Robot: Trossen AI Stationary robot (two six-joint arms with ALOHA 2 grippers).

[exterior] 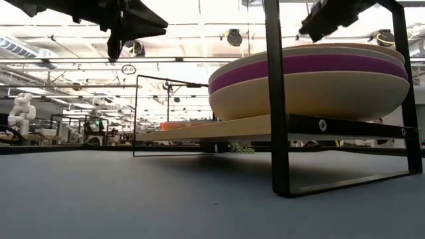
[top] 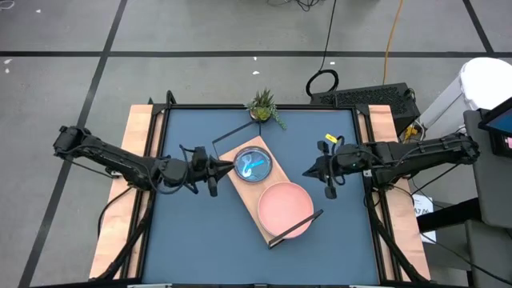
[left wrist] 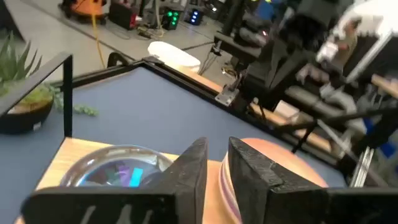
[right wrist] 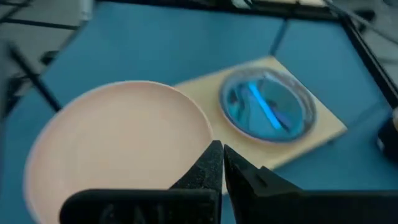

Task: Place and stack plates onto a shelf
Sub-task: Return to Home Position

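I am hovering both grippers, left and right, the right jaws seemingly pressed together, the left slightly open, beside stacked plates; the salmon-pink round plate looks stiff, slippery, rim-grippable.

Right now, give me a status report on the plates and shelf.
Right end effector shut, left slightly open, both empty, flanking the shelf. Salmon plate tops large stack; small translucent stack beside it. Nothing in the way.

Salmon-pink plate; cyan plate
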